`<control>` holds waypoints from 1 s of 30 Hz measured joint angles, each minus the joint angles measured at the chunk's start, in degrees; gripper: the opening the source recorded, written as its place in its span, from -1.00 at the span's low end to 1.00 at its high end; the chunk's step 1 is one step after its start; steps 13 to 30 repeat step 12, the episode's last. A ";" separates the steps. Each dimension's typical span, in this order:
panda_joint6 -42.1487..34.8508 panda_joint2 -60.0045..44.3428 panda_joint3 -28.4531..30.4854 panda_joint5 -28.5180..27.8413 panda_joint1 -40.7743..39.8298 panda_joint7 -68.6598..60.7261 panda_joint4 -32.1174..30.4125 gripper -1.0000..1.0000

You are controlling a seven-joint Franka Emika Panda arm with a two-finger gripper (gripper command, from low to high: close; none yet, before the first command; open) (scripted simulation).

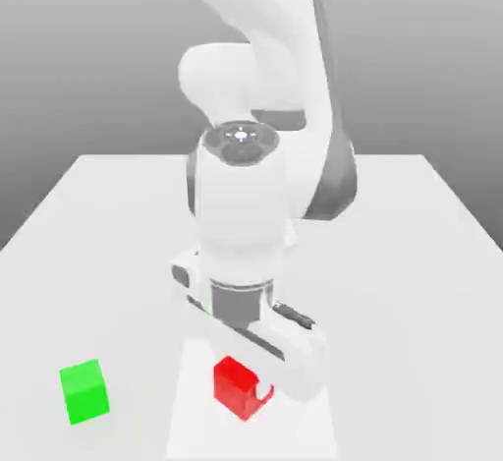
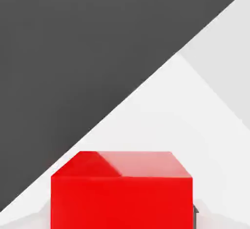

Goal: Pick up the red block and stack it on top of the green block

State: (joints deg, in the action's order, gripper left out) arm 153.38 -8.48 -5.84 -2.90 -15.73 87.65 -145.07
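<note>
The red block (image 1: 236, 382) sits low at the table's near edge, between my gripper's (image 1: 244, 392) fingers. One white fingertip (image 1: 263, 391) presses on its side toward the exterior view's right. In the hand view the red block (image 2: 122, 189) lies close under the camera, and a dark finger pad (image 2: 196, 211) touches its side edge. My gripper is shut on the red block. The green block (image 1: 83, 391) stands alone on the table, well off to the exterior view's left of the red one, at about the same depth.
The white table (image 1: 393, 253) stretches back behind the arm, with a grey backdrop beyond. A dark floor area (image 2: 73, 52) lies past the table's edge in the hand view. Bare table (image 1: 157, 390) separates the two blocks.
</note>
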 joint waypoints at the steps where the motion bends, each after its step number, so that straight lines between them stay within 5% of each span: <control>1: -0.73 0.70 1.40 0.54 -1.63 -0.58 0.05 -1.00; 5: -2.41 2.13 6.93 2.94 -9.10 -3.04 0.49 -1.00; 9: 3.98 -4.75 7.53 3.90 -10.27 -3.86 1.00 -1.00; 10: 5.13 -5.95 7.48 4.01 -10.35 -3.96 1.06 1.00; 30: 5.13 -5.95 7.48 4.01 -10.35 -3.96 1.06 1.00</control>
